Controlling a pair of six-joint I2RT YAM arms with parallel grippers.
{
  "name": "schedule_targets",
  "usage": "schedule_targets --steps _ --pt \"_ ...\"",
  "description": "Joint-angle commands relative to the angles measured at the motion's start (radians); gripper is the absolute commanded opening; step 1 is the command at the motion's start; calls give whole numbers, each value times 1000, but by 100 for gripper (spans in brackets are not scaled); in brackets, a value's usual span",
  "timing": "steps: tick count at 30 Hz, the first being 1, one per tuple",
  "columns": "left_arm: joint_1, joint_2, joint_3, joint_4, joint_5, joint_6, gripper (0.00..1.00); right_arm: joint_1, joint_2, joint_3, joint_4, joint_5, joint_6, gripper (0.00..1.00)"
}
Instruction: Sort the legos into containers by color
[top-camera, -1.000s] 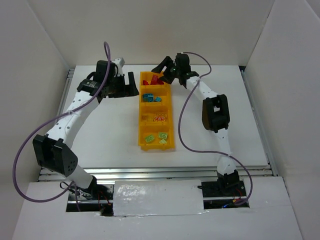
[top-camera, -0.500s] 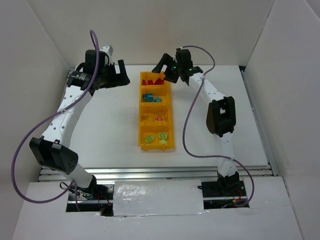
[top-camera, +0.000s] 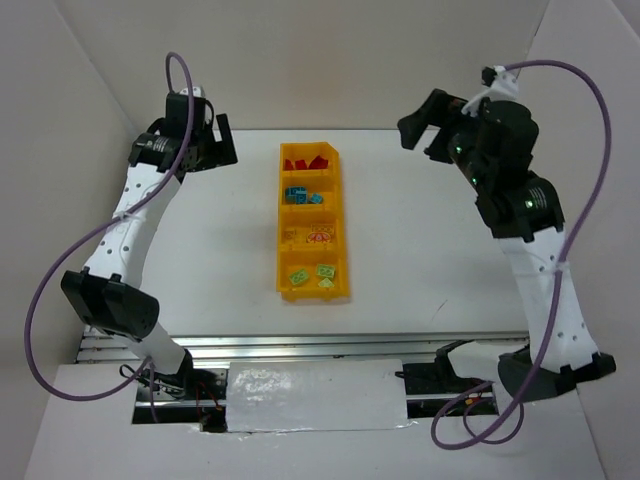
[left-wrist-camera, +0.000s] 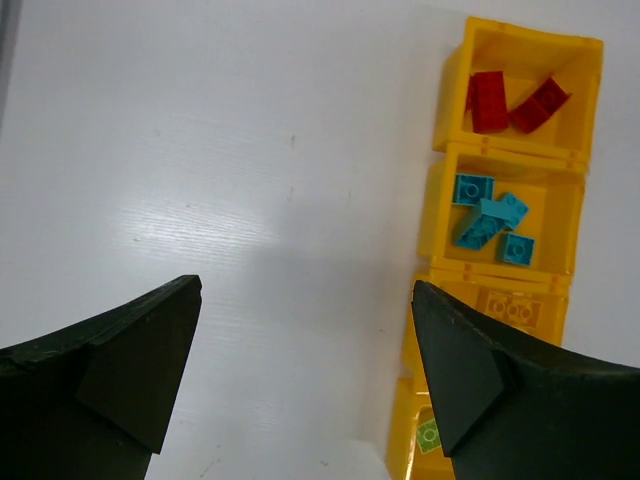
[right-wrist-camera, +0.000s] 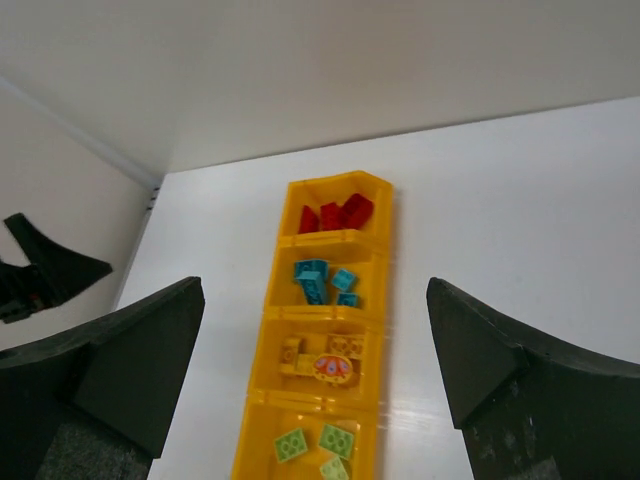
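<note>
**On the bench: four colours in four compartments, both hands wide**

Down the middle of the white bench (top-camera: 430, 260) lies the yellow-orange bin (top-camera: 315, 297). Its long side runs away from the arm bases, with four compartments in a row. Farthest from the bases, in the compartment with the cut-off corner, sit the red bricks (top-camera: 306, 162). The right wrist view shows three of them, leaning on one another. Next comes the compartment of teal bricks (top-camera: 298, 195), about four in a loose heap. Third are the yellow bricks (top-camera: 318, 237), hard to count against the bin's own colour; one of them bears a red-orange print. Nearest the bases lie the green bricks (top-camera: 312, 274), three of them, flat and apart from each other.

The left hand (left-wrist-camera: 303, 292) hangs over the far left of the bench, well apart from the bin. Its camera looks down on bare bench, with the red and teal compartments at the right edge of that view. Its fingers (left-wrist-camera: 130, 370) are spread wide, with only bench between them.

The right hand (right-wrist-camera: 313, 288) sits high at the far right, well apart from the bin and facing back across the bench. Its fingers (right-wrist-camera: 120, 350) also stand wide, and the whole bin shows in the gap far below them. At the left edge of that view a dark part of the left hand shows.
</note>
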Motion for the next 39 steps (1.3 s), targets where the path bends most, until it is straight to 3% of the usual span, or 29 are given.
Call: schedule_targets --steps 1,9,17,26,34,39 --pt "9 -61 28 -6 -125 24 100 -19 -72 -80 -193 125 -12 100" --pt "9 -200 -58 1 -254 57 100 -31 -272 -265 -273 243 51 100" --pt "11 -372 -188 -76 -526 -21 100 -32 -466 -347 -365 436 143 100" --pt "9 -426 -206 -133 -584 -97 99 4 -499 -336 -379 582 154 100" --pt "5 -423 -199 -113 -595 -107 99 13 -549 -342 -313 574 103 100" --pt "5 -411 -202 -90 -532 -109 100 13 -579 -362 -298 535 95 100"
